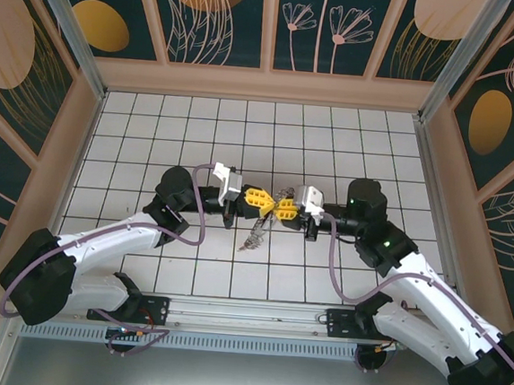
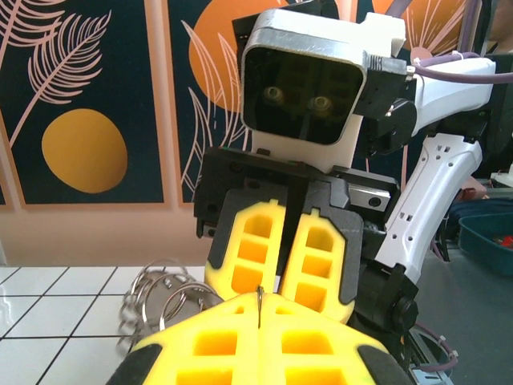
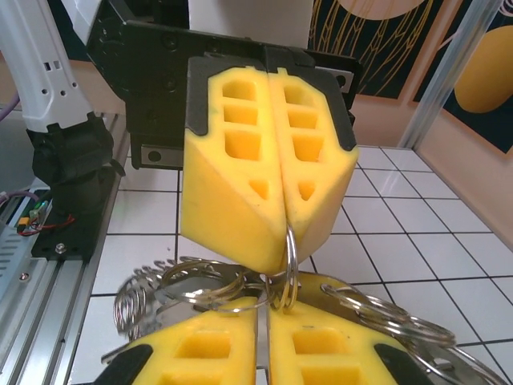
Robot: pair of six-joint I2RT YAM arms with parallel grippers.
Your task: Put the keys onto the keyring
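**Two hands meeting tip to tip over the keyring**

In the top view the left hand and the right hand are meeting nose to nose near the middle of the white tiled surface. The left is reaching in from 9 o'clock and the right from 3 o'clock. The keys are showing as a small silvery bunch at 7 o'clock from that meeting point, low toward the tiles. Whether they are touching the tiles is too small to tell.

In the right wrist view, the left hand's yellow fingers are pressing flat together. They are pinching the top of the keyring, a thin silvery ring standing on edge at their tips. The ring's lower arc is dropping into the seam between the right hand's own fingers. These are lying almost closed, with only a hairline gap, and it is unclear whether they are actually gripping the ring.

A blurred tangle of loose rings is hanging at 9 o'clock from the keyring. More of them are trailing off at 4 o'clock.
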